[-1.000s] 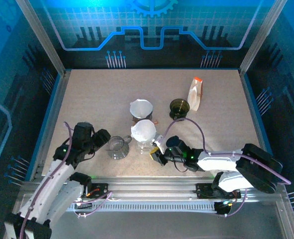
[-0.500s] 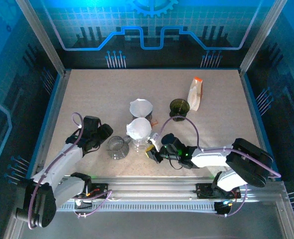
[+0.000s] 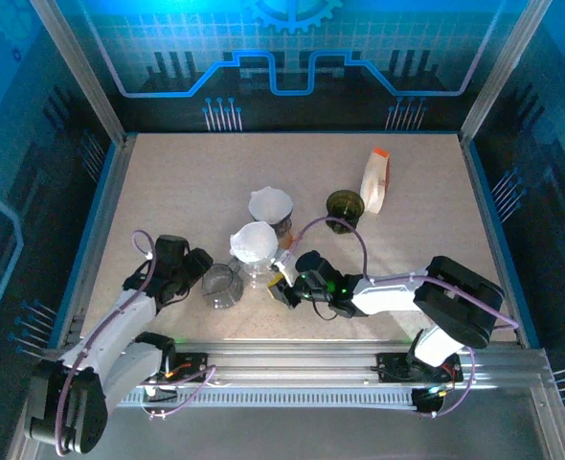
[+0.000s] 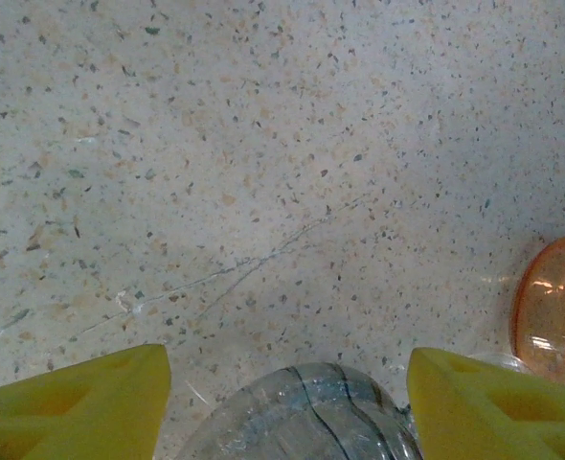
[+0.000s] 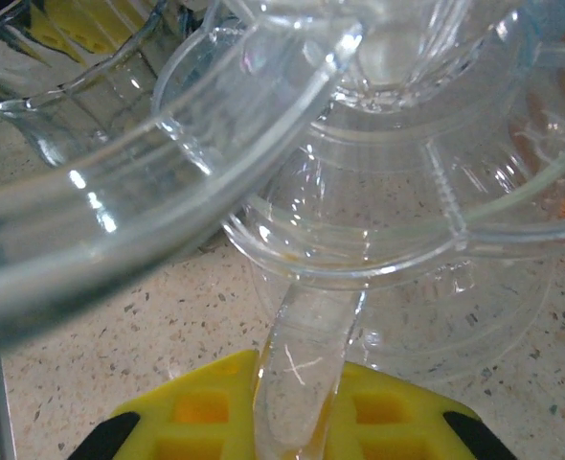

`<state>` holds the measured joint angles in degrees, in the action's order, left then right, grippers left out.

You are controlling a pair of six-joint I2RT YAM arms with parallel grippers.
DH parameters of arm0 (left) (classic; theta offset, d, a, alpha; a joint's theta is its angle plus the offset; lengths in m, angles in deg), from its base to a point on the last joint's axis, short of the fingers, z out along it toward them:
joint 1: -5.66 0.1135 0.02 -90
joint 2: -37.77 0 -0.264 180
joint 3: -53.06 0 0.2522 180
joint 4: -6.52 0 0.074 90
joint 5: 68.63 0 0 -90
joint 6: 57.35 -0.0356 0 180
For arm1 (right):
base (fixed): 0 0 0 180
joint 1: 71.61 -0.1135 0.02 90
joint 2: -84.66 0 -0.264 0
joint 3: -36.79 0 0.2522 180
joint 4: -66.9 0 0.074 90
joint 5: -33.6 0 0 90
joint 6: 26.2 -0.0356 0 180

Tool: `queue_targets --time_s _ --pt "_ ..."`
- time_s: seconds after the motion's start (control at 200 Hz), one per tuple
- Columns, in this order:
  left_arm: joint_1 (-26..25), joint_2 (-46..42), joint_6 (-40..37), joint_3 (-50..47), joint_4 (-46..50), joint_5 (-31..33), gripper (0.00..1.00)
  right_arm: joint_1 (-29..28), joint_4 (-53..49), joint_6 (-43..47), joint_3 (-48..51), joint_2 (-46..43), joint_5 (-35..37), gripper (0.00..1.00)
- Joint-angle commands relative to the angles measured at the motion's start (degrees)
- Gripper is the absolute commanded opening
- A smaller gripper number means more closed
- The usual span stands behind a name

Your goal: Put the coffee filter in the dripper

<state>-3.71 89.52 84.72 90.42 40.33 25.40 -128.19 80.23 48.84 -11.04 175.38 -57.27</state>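
Right gripper (image 3: 282,285) clamped dripper (image 3: 260,271) handle (image 5: 302,355), carrying it left toward carafe | filter (image 3: 252,240) seated | left gripper (image 4: 284,402) wide open astride carafe (image 4: 306,426)

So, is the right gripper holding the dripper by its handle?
Yes, the right gripper is closed on the clear handle of the dripper, which runs down between its yellow fingers.

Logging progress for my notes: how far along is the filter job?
Done, apparently: the white coffee filter sits in the clear dripper. In hand: the right end effector is shut on the dripper's handle; the left end effector is open around the glass server. Left: probably only releasing the dripper.
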Motion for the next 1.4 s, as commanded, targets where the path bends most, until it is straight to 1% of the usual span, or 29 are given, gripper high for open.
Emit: queue_targets --time_s 0.0,0.385,0.65,0.78,0.816,1.041,1.216,1.396 --pt "0.4 -2.5 1.6 -1.9 1.3 -2.4 0.67 -0.9 1.4 0.0 -2.4 2.1 0.9 0.17" --pt "0.4 -16.3 7.5 -5.3 11.2 -3.0 0.67 -1.4 1.3 -0.7 -9.4 9.2 2.5 0.19" --pt "0.4 -17.6 8.0 -6.4 12.3 -4.3 0.65 -1.4 0.9 -0.6 -15.0 14.0 4.0 0.2" --pt "0.4 -17.7 8.4 -7.0 12.2 -5.1 0.64 -1.4 0.8 -0.6 -16.0 16.0 4.5 0.21" --pt "0.4 -17.8 8.6 -7.1 12.3 -5.3 0.64 -1.4 0.8 -0.6 -17.9 16.4 4.6 0.21" --pt "0.4 -19.9 9.1 -7.7 13.6 -5.9 0.64 -1.3 0.4 -0.3 -20.9 19.1 4.7 0.29" --pt "0.4 -20.8 9.4 -8.3 13.6 -6.6 0.64 -1.3 0.7 -0.3 -21.4 19.0 4.5 0.35" --pt "0.4 -20.9 9.2 -8.8 13.5 -7.1 0.63 -1.6 1.7 -1.3 -19.0 17.2 5.1 0.45"
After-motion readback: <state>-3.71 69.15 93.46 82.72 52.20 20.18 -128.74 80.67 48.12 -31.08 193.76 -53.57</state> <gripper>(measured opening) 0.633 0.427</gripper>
